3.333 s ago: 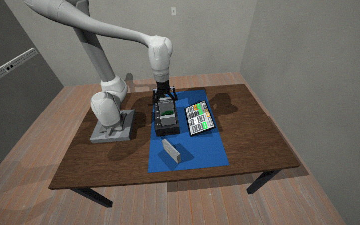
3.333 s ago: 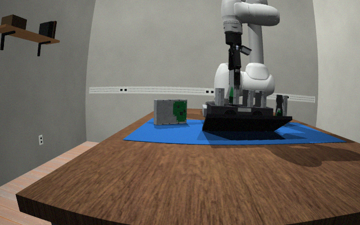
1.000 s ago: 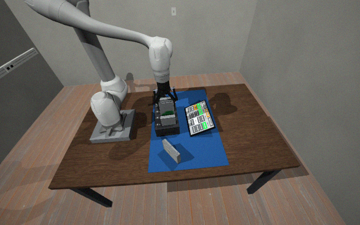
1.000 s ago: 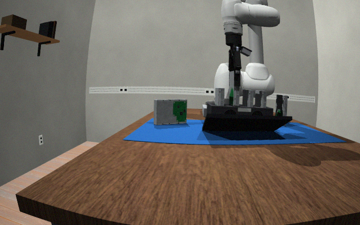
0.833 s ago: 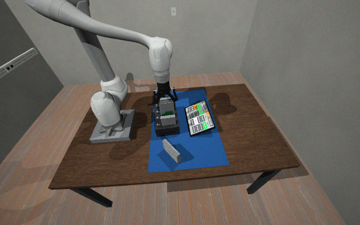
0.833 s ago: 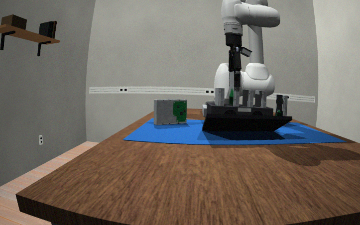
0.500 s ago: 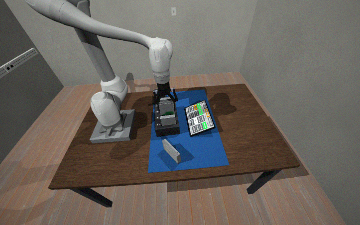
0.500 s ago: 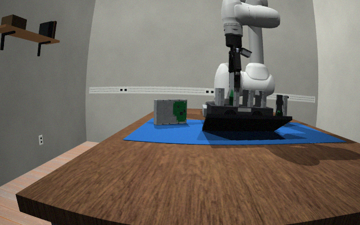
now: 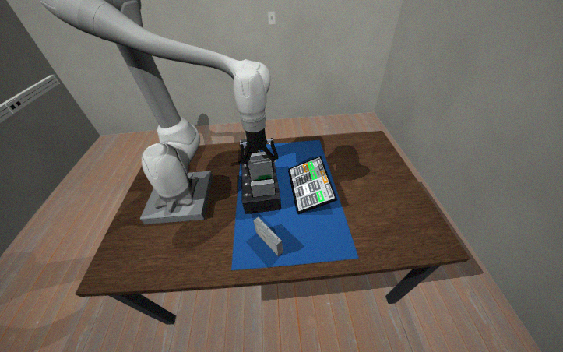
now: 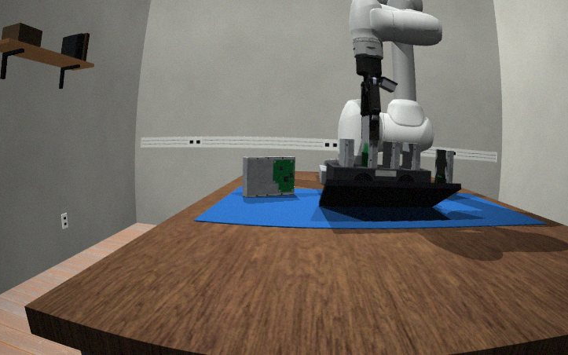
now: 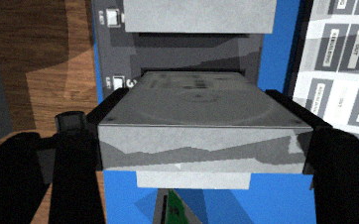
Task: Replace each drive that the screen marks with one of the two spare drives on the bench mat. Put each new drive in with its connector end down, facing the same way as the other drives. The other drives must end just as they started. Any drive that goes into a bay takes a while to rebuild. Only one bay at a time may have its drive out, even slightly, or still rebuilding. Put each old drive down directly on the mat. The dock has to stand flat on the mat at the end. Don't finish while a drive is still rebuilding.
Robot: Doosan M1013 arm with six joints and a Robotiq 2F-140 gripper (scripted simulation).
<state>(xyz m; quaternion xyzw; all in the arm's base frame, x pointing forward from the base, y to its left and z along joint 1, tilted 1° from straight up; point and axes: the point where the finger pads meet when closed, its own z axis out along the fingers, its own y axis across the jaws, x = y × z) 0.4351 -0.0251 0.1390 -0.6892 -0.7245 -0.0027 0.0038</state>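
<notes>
My gripper (image 9: 258, 159) (image 11: 195, 105) is shut on a grey drive (image 9: 260, 168) (image 11: 199, 146), gripping its two narrow sides. The drive is upright and stands well above its neighbours, its lower end at a slot of the black dock (image 9: 262, 206) (image 10: 420, 176). How deep that end sits is hidden. A green patch shows low on it. Another drive (image 9: 262, 188) (image 10: 346, 151) (image 11: 199, 15) sits in front of it in the dock, and others sit behind it. A loose drive (image 9: 268, 236) (image 10: 259, 176) stands on edge on the blue mat (image 9: 332, 244) (image 10: 277, 214).
The tilted screen (image 9: 313, 185) (image 10: 387, 195) stands right of the dock, with green and orange marks; words such as "rebuilding", "out" and "replace" show in the wrist view. Another loose drive (image 10: 449, 167) (image 11: 176, 208) with a green board stands beyond the dock's far end.
</notes>
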